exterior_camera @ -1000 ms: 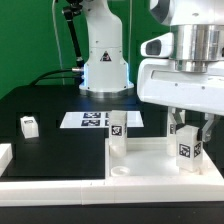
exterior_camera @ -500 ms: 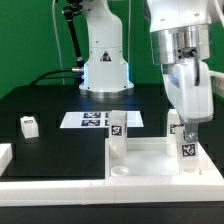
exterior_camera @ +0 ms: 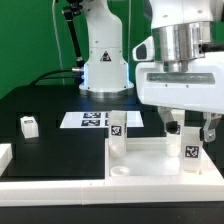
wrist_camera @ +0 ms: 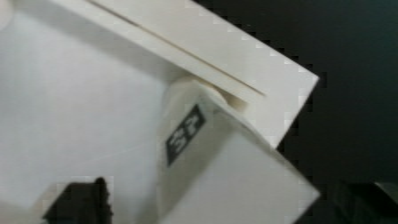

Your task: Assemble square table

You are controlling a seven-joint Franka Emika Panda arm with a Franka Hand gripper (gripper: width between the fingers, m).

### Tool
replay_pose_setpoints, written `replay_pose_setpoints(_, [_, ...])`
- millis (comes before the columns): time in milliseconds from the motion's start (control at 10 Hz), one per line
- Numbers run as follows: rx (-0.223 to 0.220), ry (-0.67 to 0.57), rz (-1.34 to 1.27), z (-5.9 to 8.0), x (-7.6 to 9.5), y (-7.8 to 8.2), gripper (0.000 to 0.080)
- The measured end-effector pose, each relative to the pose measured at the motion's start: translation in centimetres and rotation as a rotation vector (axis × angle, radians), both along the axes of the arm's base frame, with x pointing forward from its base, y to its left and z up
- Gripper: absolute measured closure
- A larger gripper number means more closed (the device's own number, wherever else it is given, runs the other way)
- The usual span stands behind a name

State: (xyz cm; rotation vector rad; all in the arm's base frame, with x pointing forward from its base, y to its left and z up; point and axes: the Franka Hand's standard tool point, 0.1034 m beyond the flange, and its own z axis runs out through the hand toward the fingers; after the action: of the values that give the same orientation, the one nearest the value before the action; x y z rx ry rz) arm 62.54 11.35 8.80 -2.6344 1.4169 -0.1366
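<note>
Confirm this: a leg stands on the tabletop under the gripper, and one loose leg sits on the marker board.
Wrong on one count. The loose leg sits on the black table, apart from the marker board, toward the exterior view's left. A leg does stand on the tabletop under the gripper. The exterior view shows it.

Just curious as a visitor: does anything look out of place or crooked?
Nothing broken or spilled. One loose leg sits alone on the black table, at the exterior view's left; three other legs stand upright on the tabletop.
</note>
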Motion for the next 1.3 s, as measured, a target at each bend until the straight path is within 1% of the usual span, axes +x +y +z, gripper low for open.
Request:
replay_pose_setpoints(200, [-0.015,-0.007,0.079,-0.1,0.0,-0.1,0.0151])
replay_pose_setpoints(300, [-0.042,-0.013,0.185,-0.1,0.1,-0.2,0.0151])
replay_pose_setpoints(400, [-0.115,-0.017,0.407,-0.6,0.5,0.2,0.015])
replay_pose_setpoints(500, [-0.158,0.0,0.583,-1.0,0.9,0.8,0.015])
replay_pose_setpoints(700, [-0.157,-0.006,0.542,-1.0,1.0,0.5,0.015])
replay_pose_setpoints(800, [-0.157,-0.005,0.543,-1.0,1.0,0.5,0.0278])
replay_pose_setpoints(900, [-0.144,-0.001,0.458,-1.0,1.0,0.6,0.0278])
replay_pose_setpoints(1000, [-0.134,0.003,0.377,-1.1,1.0,0.5,0.0425])
replay_pose_setpoints(1100, [-0.129,0.011,0.322,-1.2,0.9,0.3,0.0506])
replay_pose_setpoints(1200, [-0.117,0.02,0.235,-1.3,0.9,0.0,0.0506])
replay_pose_setpoints(1300, [-0.105,0.032,0.107,-1.4,1.0,-0.6,0.0506])
